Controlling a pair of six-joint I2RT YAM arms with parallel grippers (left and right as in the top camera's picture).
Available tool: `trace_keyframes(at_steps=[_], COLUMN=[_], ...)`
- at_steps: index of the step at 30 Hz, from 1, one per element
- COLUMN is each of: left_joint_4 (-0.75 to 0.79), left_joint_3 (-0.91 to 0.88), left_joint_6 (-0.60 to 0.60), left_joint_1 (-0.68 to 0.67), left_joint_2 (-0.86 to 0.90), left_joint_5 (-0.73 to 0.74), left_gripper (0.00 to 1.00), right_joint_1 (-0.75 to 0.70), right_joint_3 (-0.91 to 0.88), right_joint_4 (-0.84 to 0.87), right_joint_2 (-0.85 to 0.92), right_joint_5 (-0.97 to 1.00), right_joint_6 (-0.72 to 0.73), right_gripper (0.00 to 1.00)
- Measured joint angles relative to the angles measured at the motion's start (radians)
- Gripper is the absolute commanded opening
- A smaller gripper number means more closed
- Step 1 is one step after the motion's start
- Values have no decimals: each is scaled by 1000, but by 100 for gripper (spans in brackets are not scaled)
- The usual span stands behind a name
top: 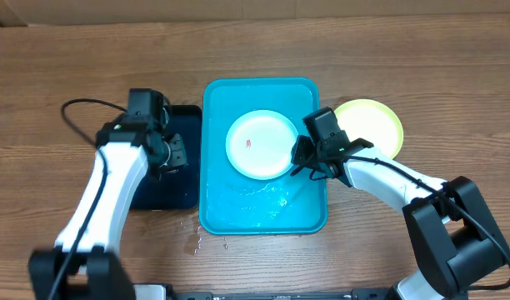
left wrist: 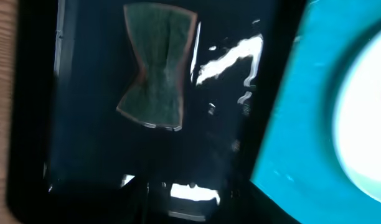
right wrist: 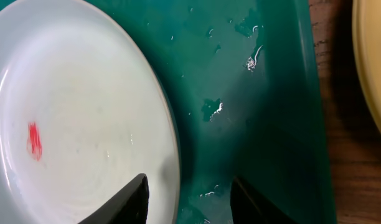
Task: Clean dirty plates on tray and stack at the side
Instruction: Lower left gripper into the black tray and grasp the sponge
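A whitish plate (top: 257,144) with a small red smear (right wrist: 33,140) lies in the wet cyan-blue tray (top: 230,208). My right gripper (top: 303,162) sits at the plate's right rim. In the right wrist view its jaws (right wrist: 189,183) stand apart, one finger over the plate (right wrist: 84,112), the other over the tray floor (right wrist: 259,93). A yellow-green plate (top: 373,125) rests on the table to the right of the tray. My left gripper (top: 173,156) hovers over the black tray (top: 167,179); its fingers are lost in the dark in the left wrist view.
A dark green sponge (left wrist: 156,74), pinched in at its middle, lies on the black tray (left wrist: 84,155), apart from my left gripper. Water drops sit on the cyan-blue tray's floor (right wrist: 215,109) and on the table by its front left corner (top: 197,242).
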Motion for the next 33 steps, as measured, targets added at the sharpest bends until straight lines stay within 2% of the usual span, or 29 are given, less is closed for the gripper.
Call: trace_keyframes(at_steps=[5, 19, 22, 23, 33], left_joint_4=[31, 198, 212, 219, 286], left_joint_3=[-1, -1, -1, -1, -1], left_joint_6=[22, 52, 66, 72, 172], left_joint_1=[0, 48, 66, 71, 84], left_joint_2=[141, 178, 200, 208, 274], left_joint_5=[-45, -132, -132, -131, 4], left_gripper=[50, 47, 38, 35, 37], right_joint_1=[0, 0, 0, 0, 0], right_joint_3=[0, 0, 0, 0, 0], right_joint_4=[0, 0, 0, 0, -1], right_joint_2=[0, 0, 0, 0, 0], right_joint_5=[0, -1, 0, 0, 0], right_joint_6=[0, 0, 0, 0, 1], right_gripper=[44, 44, 44, 44, 44])
